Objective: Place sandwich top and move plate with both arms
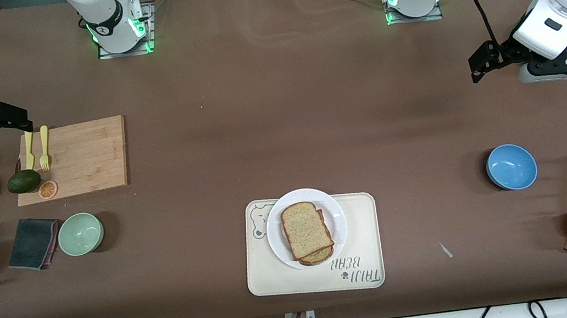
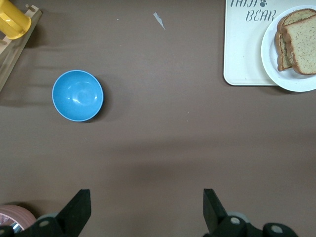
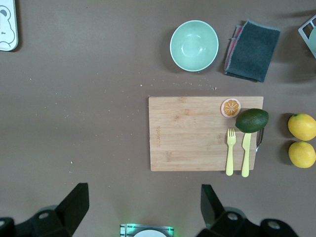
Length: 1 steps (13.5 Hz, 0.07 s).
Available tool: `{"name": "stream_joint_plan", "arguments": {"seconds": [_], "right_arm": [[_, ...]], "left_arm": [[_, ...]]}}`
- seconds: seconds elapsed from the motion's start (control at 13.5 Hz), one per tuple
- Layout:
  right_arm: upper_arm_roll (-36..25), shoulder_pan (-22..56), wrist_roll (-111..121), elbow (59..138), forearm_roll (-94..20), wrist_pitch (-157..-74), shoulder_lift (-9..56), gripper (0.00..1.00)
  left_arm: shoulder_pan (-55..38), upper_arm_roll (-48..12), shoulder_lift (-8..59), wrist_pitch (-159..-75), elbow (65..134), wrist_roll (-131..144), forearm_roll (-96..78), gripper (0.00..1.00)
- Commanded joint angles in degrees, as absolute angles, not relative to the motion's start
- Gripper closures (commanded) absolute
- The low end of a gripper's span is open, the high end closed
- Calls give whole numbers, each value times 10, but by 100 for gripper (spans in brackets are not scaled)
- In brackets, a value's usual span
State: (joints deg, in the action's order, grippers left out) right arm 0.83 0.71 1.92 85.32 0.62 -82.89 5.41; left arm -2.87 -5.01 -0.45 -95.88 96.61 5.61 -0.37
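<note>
A brown desk (image 1: 279, 126) carried a finished sandwich as both arms waited high at its ends. The sandwich top (image 1: 305, 229) lay on a lower slice on the plate (image 1: 275, 232), which sat on the cream tray (image 1: 361, 237), overhanging the tray edge toward the bases. The left claw (image 1: 481, 67) hung spread over bare desk, at 12 o'clock from the blue bowl (image 1: 511, 166); only the left wrist view showed how widely its fingers (image 2: 213, 207) parted. The right claw (image 1: 14, 116) hung spread over the corner of the cutting board (image 1: 89, 158). The right wrist view showed the whole board, with fork (image 3: 230, 151), knife (image 3: 246, 154) and avocado (image 3: 252, 120) together.
</note>
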Motion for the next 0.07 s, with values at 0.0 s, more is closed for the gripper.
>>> {"name": "stream_joint_plan", "arguments": {"seconds": [0.0], "right_arm": [[11, 4, 23, 846, 11, -818, 50, 0]], "left_arm": [[-33, -50, -10, -951, 965, 55, -14, 0]]}}
